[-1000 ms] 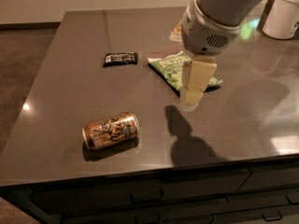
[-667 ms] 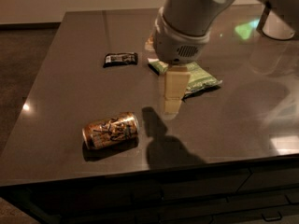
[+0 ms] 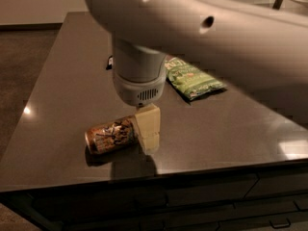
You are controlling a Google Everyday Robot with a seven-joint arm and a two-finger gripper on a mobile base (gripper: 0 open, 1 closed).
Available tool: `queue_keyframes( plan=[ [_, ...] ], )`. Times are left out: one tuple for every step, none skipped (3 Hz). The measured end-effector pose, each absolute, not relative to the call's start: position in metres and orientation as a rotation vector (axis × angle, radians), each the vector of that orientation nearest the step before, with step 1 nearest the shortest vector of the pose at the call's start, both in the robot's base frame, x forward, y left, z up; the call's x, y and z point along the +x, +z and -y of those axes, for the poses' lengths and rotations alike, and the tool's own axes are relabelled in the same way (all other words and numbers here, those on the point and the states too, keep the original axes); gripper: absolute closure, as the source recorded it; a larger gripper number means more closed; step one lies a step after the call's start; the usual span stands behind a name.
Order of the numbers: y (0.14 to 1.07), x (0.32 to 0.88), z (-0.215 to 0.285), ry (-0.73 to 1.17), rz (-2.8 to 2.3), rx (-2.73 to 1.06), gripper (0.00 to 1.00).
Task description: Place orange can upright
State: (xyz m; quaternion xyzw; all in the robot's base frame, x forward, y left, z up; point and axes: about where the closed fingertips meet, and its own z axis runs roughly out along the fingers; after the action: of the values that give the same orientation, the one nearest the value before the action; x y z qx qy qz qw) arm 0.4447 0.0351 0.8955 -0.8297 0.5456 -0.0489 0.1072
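Observation:
The orange can point(image 3: 109, 135) lies on its side on the dark table point(image 3: 62, 105), near the front edge, its top end facing left. My gripper point(image 3: 148, 129) hangs from the big white arm point(image 3: 192, 23) and has come down at the can's right end. Its cream fingers point(image 3: 147, 121) cover that end of the can. They are open and do not hold the can.
A green chip bag point(image 3: 192, 80) lies flat behind and to the right of the gripper. A small black wrapper point(image 3: 110, 61) is mostly hidden behind the arm. The table's front edge point(image 3: 144, 172) runs just below the can, with drawers beneath it.
The arm has swung left and down from above the chip bag to the can's right end. It now fills the top of the view. The can has not moved.

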Motion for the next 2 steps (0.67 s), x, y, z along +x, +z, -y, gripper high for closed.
queue_keyframes(
  plan=[
    [0.865,0.43,-0.049,-0.21,-1.571,-2.542,0.0],
    [0.844,0.425,-0.062,-0.218,-1.563,-2.614,0.0]
  ],
)
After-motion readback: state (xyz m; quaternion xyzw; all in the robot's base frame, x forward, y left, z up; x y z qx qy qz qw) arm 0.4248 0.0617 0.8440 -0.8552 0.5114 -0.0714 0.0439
